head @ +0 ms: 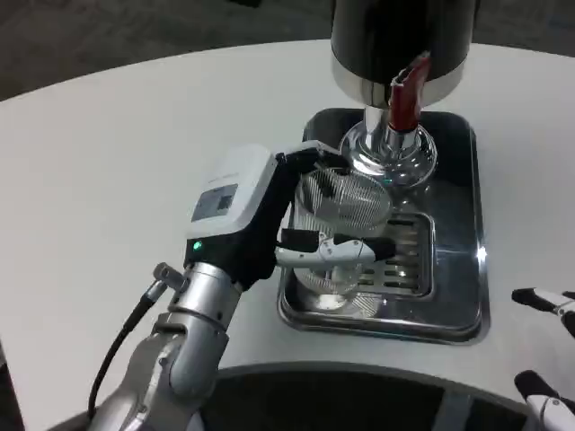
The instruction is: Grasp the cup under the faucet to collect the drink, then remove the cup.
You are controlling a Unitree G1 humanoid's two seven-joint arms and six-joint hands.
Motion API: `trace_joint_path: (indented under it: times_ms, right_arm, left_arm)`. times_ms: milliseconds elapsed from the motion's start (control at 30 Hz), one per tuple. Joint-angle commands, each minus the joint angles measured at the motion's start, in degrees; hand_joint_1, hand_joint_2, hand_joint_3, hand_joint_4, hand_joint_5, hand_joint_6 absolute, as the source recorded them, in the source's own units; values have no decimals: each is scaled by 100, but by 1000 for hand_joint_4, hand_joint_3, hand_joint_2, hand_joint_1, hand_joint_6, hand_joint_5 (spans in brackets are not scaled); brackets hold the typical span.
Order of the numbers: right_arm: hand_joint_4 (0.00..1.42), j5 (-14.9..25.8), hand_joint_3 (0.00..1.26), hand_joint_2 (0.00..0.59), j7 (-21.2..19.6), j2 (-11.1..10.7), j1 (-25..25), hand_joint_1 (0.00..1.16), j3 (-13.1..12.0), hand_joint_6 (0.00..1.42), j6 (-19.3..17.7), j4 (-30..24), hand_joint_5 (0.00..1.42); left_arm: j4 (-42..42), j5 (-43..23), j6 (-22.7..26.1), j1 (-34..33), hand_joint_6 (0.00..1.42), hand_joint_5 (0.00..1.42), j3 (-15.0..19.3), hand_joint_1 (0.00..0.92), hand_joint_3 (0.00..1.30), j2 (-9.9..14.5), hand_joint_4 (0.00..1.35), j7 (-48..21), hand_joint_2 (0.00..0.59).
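A clear ribbed cup [346, 215] is held above the silver drip tray [458, 269], just in front of the dispenser's chrome base [388, 153]. The black dispenser [400, 40] rises at the back with a red faucet lever [406, 99] above the cup's far side. My left hand [269, 215] wraps around the cup from the left, with black fingers over its far rim and a white thumb across its near side. My right hand [544, 350] sits at the frame's lower right edge, off the tray, with two fingertips apart and nothing between them.
The drip tray has a slotted grate [404, 260] under and right of the cup. The white round table [108, 162] spreads wide to the left. Its curved front edge runs just below the tray. A black cable [121, 346] trails from my left wrist.
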Motion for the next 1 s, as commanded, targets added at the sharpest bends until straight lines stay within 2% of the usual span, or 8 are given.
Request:
trace_joint_path:
  times_ms: [33, 233, 733, 800, 833, 867, 1000]
  right_arm:
    - [119, 103, 146, 450, -25, -13, 151, 484, -144, 1, -154, -20, 47]
    - [119, 182, 146, 450, -33, -24, 205, 484, -263, 1, -226, 34, 49]
    - [119, 222, 146, 450, -34, -26, 213, 484, -285, 1, -254, 55, 50]
    - [119, 23, 146, 450, 51, 64, 197, 484, 277, 1, -231, -370, 50]
    - [119, -53, 146, 450, 71, 94, 196, 484, 461, 1, -213, -508, 50]
    - [119, -107, 146, 450, 81, 120, 209, 484, 587, 1, -197, -606, 50]
    - [119, -255, 146, 450, 70, 192, 294, 484, 805, 1, -134, -817, 50]
  left_arm:
    - [328, 37, -74, -306, 1424, 1216, -123, 717, 929, -51, 1061, 292, 0]
    - [668, 37, -125, -539, 1424, 1216, -298, 717, 929, -108, 1061, 516, 0]
    - [1816, 115, -206, -1090, 1424, 1203, -634, 717, 925, -272, 1060, 1346, 0]
    - [2004, 114, -227, -1155, 1424, 1203, -697, 717, 922, -325, 1052, 1450, 0]
    - [2095, 113, -239, -1187, 1424, 1203, -733, 717, 921, -353, 1050, 1500, 0]
    - [2152, 111, -249, -1208, 1424, 1203, -757, 717, 921, -369, 1049, 1534, 0]
    - [2378, 108, -289, -1296, 1424, 1203, -857, 716, 921, -443, 1048, 1639, 0]
